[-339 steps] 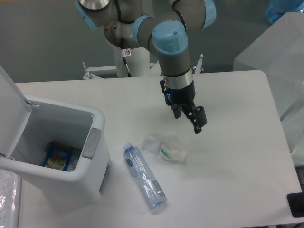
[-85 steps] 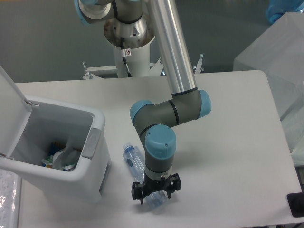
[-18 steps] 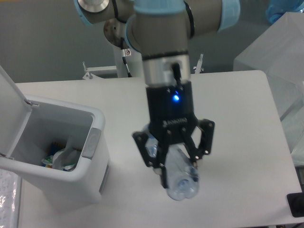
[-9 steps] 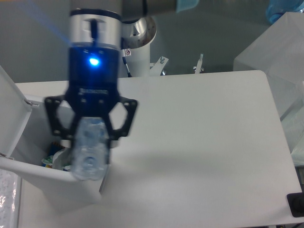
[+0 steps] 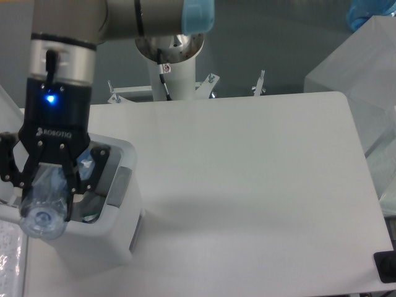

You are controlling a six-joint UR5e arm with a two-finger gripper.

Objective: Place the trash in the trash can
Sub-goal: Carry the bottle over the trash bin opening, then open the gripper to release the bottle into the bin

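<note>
With the jaws gripping the bottle [image 5: 44, 201] over the bin [image 5: 114, 204], centre it above the opening before you release.

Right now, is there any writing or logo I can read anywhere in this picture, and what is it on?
"ROBOTIQ": white letters on the black body of the hand, below a lit blue light.
A small tag on the robot's white base column: too small to read.
The bottle in the hand: no legible label.

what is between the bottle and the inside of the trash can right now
Nothing visible. The gripper holds the plastic bottle at the front rim of the open trash can. The gripper itself hides most of the opening below.
</note>
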